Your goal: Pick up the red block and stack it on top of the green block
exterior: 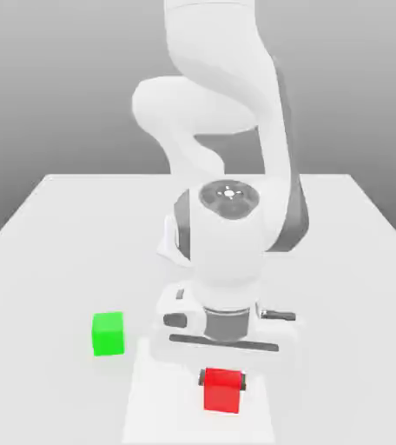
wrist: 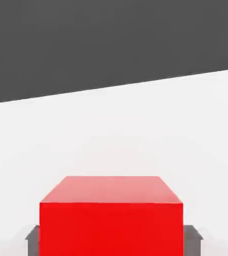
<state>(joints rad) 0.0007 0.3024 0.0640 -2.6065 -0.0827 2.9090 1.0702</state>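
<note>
The red block [exterior: 222,390] sits low over the white table near its front edge, and my gripper [exterior: 222,380] is shut on it, a dark finger pressed against each side. In the hand view the red block [wrist: 111,215] stands large and close, with grey fingertips [wrist: 33,240] flanking it. The green block [exterior: 108,334] rests on the table to the exterior view's left of the red one, about a block's width farther back and apart from the hand.
The white table [exterior: 62,226] stretches back and to both sides. My arm's white body [exterior: 227,235] rises directly behind the hand and covers the table's middle.
</note>
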